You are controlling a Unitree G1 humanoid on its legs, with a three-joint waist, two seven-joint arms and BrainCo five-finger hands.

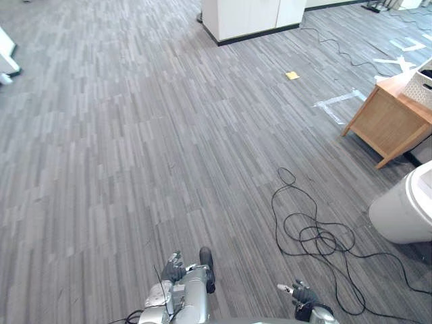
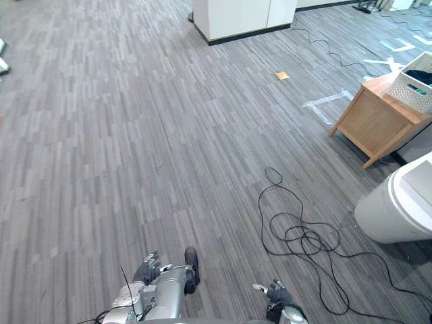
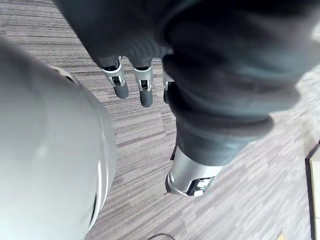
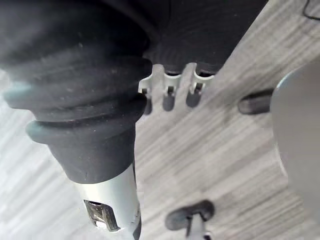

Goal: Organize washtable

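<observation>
— What is the biggest thing around the table [image 1: 388, 118]?
— The grey plank floor [image 1: 135, 148], which runs out from the table on every side I can see. Next is a white cabinet [image 1: 250, 17] with a dark base, well apart from the table, beyond it and off to its left
— And close to the table?
— A white rounded bin [image 1: 405, 209] stands on the floor near the table's near side, apart from it. The table itself is light wood, and a white woven basket [image 2: 415, 88] sits on top of it with something dark inside that I cannot make out
— Smaller things?
— Some tape marks [image 1: 334, 104], white, lie on the floor just beside the table's left corner. A little yellow square [image 1: 291, 75] lies past the tape, farther from the table
— The hands?
— Both hang low, well apart from the table. The left hand [image 1: 174, 268] has its fingers [image 3: 132, 82] straight and loose, holding nothing. The right hand [image 1: 304, 295] is likewise empty, its fingers [image 4: 169, 97] relaxed over bare floor
</observation>
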